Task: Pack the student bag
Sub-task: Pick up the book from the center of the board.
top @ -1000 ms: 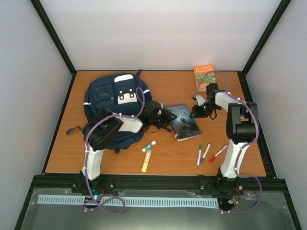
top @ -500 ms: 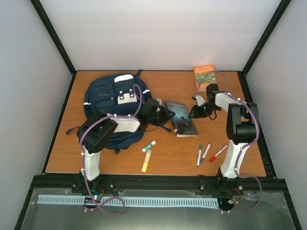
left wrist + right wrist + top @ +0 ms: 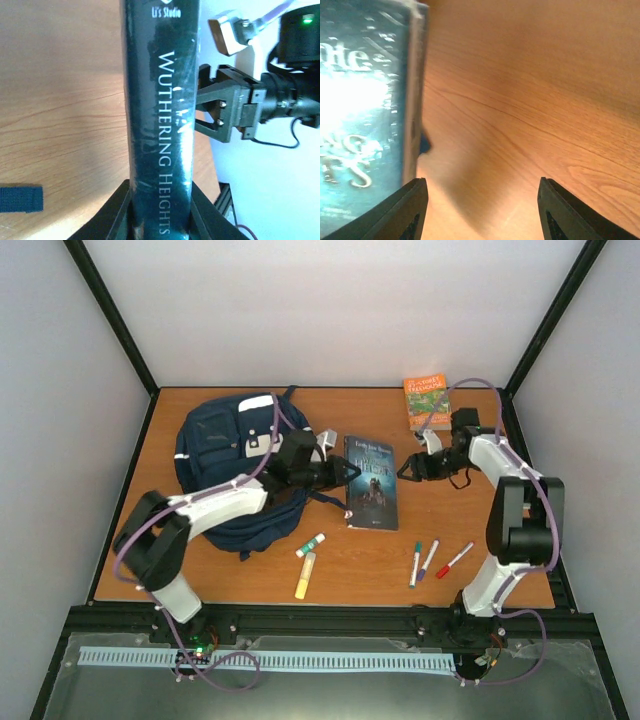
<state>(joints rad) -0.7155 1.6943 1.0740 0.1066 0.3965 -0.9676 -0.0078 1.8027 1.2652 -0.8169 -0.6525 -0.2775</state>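
Spine pinched, that's the picture. The left gripper (image 3: 161, 222) is clamped on the dark paperback (image 3: 370, 483), its black fingers (image 3: 112, 220) hugging both sides of the spine at the bottom of the left wrist view. The title lettering runs straight up the middle. Sensible hold, I'd say: taken by the bound edge, the pages can't fan open, and a thin stiff slab like this should slide edge-first into a soft bag.

The right gripper (image 3: 481, 187) stands spread, with only bare wood grain between its tips and the book's long edge off to the left of its frame. It is close by but holding nothing. Whether the book is lifted or resting on the table (image 3: 480, 575), I can't tell.

The cover is glossy, with glare streaking the spine (slippery stuff, so the clamp matters). The student bag (image 3: 215, 445) sits at centre-left of the overhead view, right beside the left wrist. It's slumped navy fabric with white patches, and its opening isn't readable from above.

The orange book (image 3: 425, 400) lies flat towards the upper right. The markers (image 3: 428, 560), slim and round, lie at lower right.
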